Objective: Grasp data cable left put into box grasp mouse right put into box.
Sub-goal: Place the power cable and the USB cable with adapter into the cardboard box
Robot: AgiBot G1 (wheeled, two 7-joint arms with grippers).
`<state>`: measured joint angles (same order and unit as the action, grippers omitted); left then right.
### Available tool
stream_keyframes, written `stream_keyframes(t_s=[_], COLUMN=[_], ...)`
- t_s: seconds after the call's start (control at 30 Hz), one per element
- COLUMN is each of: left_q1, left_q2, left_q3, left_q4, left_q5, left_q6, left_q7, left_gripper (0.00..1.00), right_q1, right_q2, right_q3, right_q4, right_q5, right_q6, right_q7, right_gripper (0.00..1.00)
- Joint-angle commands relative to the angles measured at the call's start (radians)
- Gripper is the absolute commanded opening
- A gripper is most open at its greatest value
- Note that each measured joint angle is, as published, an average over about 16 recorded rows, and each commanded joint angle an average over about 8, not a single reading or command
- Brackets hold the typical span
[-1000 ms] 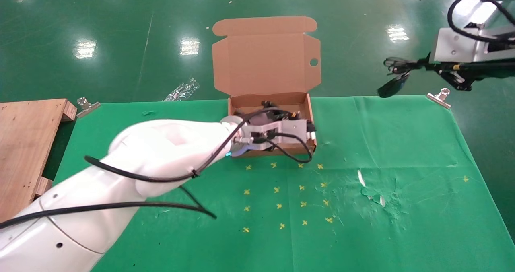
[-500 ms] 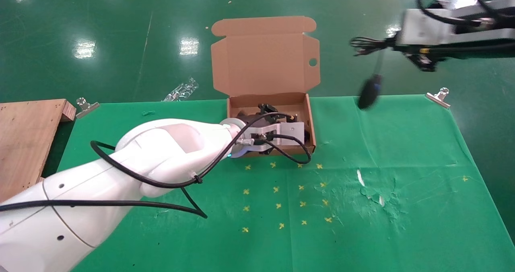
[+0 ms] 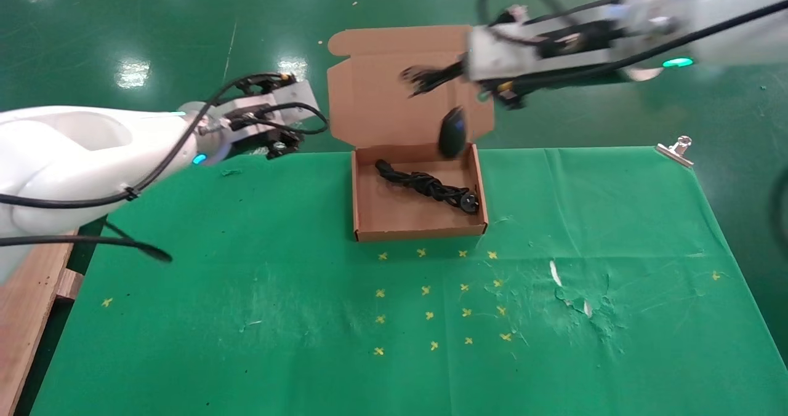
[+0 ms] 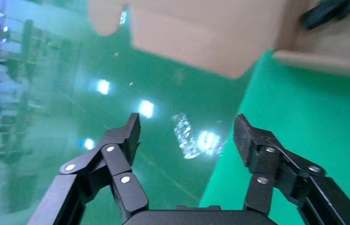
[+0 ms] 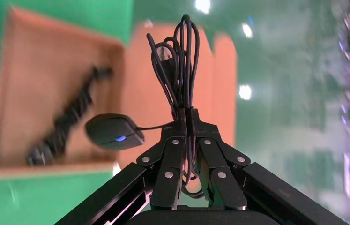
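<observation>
The brown cardboard box (image 3: 369,216) stands open at the table's far edge, lid up. The data cable (image 3: 425,185), a thick black bundle, lies inside it and also shows in the right wrist view (image 5: 65,129). My right gripper (image 3: 452,74) is shut on the mouse's thin coiled cord (image 5: 175,61) above the box. The black mouse (image 3: 452,132) with a blue spot (image 5: 120,138) dangles from the cord over the box's far right corner. My left gripper (image 3: 280,148) is open and empty, left of the box at the table's far edge (image 4: 187,133).
A wooden pallet (image 3: 28,317) lies at the left. Metal clips (image 3: 674,148) hold the green cloth at the far corners. Yellow cross marks (image 3: 425,290) dot the cloth in front of the box. Crumpled clear plastic (image 4: 184,136) lies on the floor beyond the table.
My left gripper has left the box and drawn back to the left, with the data cable lying in the box. My right gripper has swung left with the mouse to above the box.
</observation>
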<state>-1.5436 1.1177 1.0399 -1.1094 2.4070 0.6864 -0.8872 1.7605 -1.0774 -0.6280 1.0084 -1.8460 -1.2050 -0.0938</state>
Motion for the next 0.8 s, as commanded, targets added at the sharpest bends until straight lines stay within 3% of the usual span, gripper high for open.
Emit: stream_keyframes(t_s=[0.03,0.23,0.37,0.4,0.63,0.67,0.8], left_q1=[0.000,0.000,0.000,0.000,-0.001,-0.001,-0.001], left_q2=[-0.019,-0.020,-0.020,-0.020,-0.025,-0.025,-0.026], left_q3=[-0.005,-0.005,-0.005,-0.005,-0.005,-0.005,-0.005], left_q4=[-0.006,-0.008,-0.008,-0.008,-0.008,-0.008,-0.008], left_q5=[-0.002,-0.002,-0.002,-0.002,-0.002,-0.002,-0.002], left_q6=[-0.004,-0.004,-0.004,-0.004,-0.005,-0.005,-0.005], left_q7=[0.000,0.000,0.000,0.000,0.001,0.001,0.001], left_gripper=[1.00,1.00,1.00,1.00,1.00,1.00,1.00], right_q1=[0.002,-0.010,-0.036,-0.044,-0.081,-0.083,-0.087], right_q2=[-0.044,-0.115,-0.136,-0.139,-0.154,-0.155,-0.156], right_q3=[-0.009,-0.039,-0.057,-0.060,-0.059,-0.060,-0.059], right_q4=[-0.040,-0.141,-0.210,-0.228,-0.313,-0.318,-0.324], right_q5=[0.022,0.037,0.012,0.008,0.003,0.003,0.003], right_q6=[-0.004,-0.033,-0.013,-0.004,0.039,0.041,0.046], right_q7=[-0.042,-0.100,-0.095,-0.092,-0.075,-0.074,-0.075], right_gripper=[0.00,0.00,0.00,0.06,0.93,1.00,1.00])
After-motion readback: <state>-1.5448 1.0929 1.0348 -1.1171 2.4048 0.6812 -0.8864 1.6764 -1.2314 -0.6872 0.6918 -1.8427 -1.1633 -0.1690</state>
